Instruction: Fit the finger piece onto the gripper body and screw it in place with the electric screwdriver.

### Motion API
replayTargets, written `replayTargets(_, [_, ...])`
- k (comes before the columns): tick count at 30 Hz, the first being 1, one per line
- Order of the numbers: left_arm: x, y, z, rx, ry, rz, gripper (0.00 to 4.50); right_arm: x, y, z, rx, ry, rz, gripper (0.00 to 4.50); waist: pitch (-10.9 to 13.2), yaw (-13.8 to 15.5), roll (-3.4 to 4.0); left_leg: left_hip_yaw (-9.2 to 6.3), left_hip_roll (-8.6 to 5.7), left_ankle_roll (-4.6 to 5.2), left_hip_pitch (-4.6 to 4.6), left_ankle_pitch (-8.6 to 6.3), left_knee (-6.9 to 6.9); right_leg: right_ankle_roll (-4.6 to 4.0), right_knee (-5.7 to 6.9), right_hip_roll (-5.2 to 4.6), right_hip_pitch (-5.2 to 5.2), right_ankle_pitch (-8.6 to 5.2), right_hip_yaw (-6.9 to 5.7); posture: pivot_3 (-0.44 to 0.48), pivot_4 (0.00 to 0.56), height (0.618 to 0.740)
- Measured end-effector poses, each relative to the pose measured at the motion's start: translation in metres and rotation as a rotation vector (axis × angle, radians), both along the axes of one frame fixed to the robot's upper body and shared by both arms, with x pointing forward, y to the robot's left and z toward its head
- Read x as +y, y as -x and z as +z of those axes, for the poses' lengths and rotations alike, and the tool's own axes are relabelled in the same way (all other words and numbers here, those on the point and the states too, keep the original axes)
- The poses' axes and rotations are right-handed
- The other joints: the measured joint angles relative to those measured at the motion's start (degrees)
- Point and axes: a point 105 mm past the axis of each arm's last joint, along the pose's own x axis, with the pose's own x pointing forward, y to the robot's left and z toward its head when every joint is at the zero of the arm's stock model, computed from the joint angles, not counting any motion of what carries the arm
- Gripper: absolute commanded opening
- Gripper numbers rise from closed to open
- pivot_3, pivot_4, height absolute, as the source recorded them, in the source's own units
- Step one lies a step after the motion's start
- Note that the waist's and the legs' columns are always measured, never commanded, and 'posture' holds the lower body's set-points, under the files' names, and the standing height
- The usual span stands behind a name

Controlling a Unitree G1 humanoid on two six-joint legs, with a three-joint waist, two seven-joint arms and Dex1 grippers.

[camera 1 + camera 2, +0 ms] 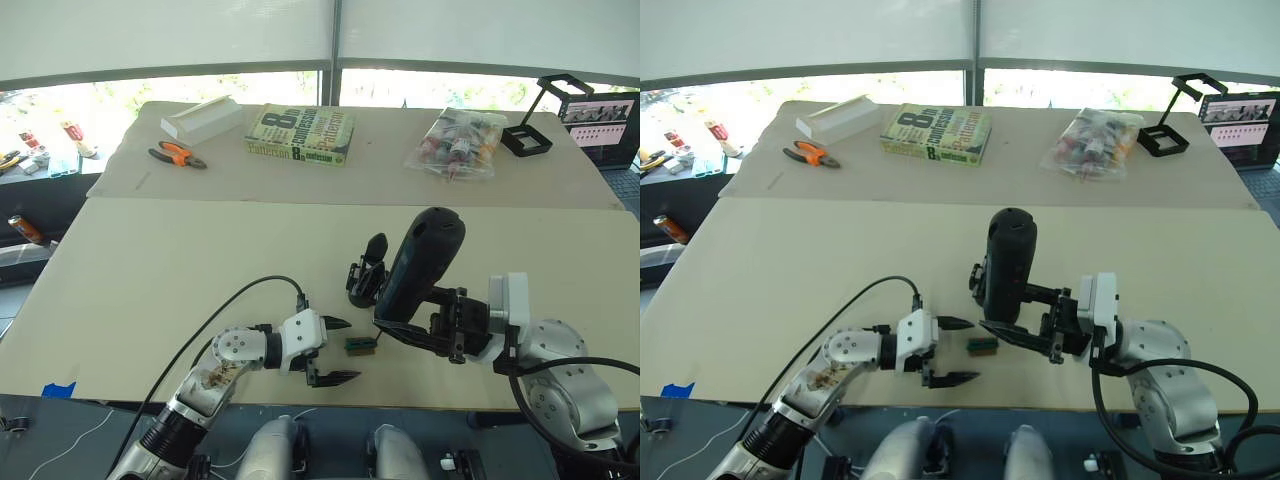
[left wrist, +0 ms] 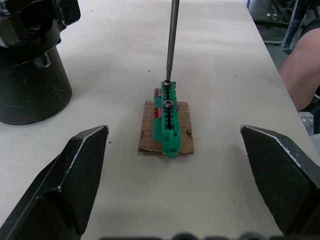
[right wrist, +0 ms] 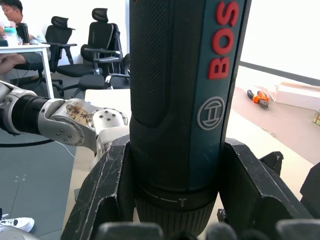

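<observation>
**Screwdriver bit set on the green block while the gripper body waits**

While the electric screwdriver (image 1: pixel 420 262) stands nearly upright in the right gripper (image 3: pixel 175 200), its thin metal bit reaches down to the small green block (image 2: pixel 169 117), which lies on a scrap of brown card on the tabletop (image 1: pixel 180 260). In the left wrist view the bit tip sits at 1 of the screw heads on this block, so I judge the tool is collecting a screw there, not yet fastening anything. The jaws of the right gripper are pressed on both sides of the tool's barrel, which keeps it steady and vertical.

Just beside the tool, on its far side, stands the gripper body (image 1: pixel 366 272) with 1 pointed finger up. I cannot pick out the finger piece.

The left gripper (image 1: pixel 330 350) waits near the block with its jaws spread wide and empty, probably ready to help.
</observation>
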Motion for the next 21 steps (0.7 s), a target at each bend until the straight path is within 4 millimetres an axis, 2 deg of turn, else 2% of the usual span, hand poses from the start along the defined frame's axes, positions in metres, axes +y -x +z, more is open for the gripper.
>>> replayTargets(21, [0.0001,-0.0003,0.0002,0.008,-0.004,0.004,4.5,0.0042,-0.0004,-0.0013,-0.006,0.003,0.007,1.92,0.0,-0.03,0.0,0.0,0.0,0.0,0.0,0.0,0.0,0.0,0.0,0.0,0.0,0.0,0.0,0.0,0.15,0.74])
